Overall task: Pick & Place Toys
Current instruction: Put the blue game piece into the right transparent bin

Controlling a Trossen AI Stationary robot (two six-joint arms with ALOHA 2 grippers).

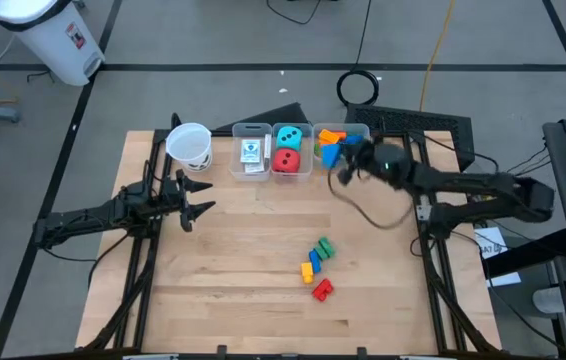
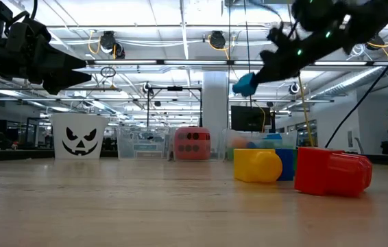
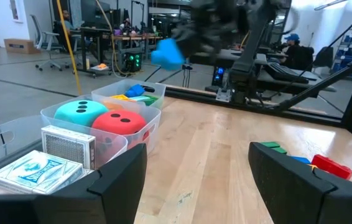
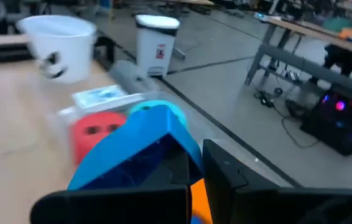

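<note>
- Nearest the table-level camera, a red brick (image 2: 332, 171) is lying on the wooden table (image 1: 253, 260), with a yellow brick (image 2: 257, 165) just beside it and a blue one (image 2: 286, 163) peeking out behind; from above these are sitting in a loose cluster with a green brick (image 1: 325, 247) on the right half of the table.
- The right gripper (image 4: 191, 177) is pinching a blue brick (image 4: 140, 149) between its pressed-together fingers; it is hanging in the air above the rightmost clear bin (image 1: 362, 131), clear of the table.
- That bin is holding orange and blue bricks (image 1: 329, 144); the middle bin (image 1: 310, 152) is holding the teal die (image 1: 288, 136) and the red die (image 1: 285, 160), touching each other; the left bin (image 1: 236, 150) is holding the two white card packs (image 1: 252, 155); printing is showing on the packs but is too small to read.
- Just beside the bins, a white paper cup (image 1: 190, 146) is standing upright, showing a black jack-o'-lantern face.
- The left gripper (image 1: 195, 197) is waiting with its fingers spread and nothing between them, hovering near the cup at the table's left side.
- Beyond the table, a white waste bin (image 1: 51, 37) with a red label, unreadable, is standing on the floor.
</note>
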